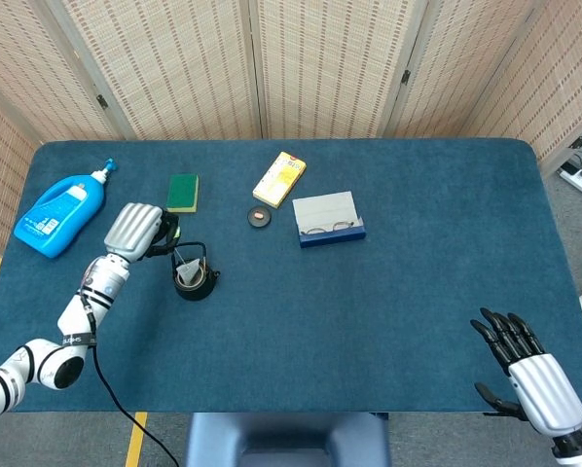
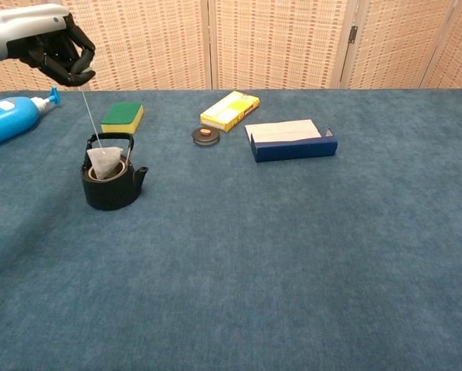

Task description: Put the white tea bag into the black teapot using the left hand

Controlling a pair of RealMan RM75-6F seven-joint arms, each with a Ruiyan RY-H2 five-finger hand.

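Blue table (image 2: 293, 255), tea bag (image 2: 105, 161) entering teapot (image 2: 112, 185)

White tea bag (image 2: 105, 161), black teapot (image 2: 112, 184), deep blue table (image 2: 293, 255), green-and-yellow sponge (image 2: 122, 117).

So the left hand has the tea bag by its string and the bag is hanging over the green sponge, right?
Not quite. The left hand does hold the white tea bag by its string, but the bag hangs at the mouth of the black teapot, not over the green sponge, which lies behind the pot. The chest view shows it.
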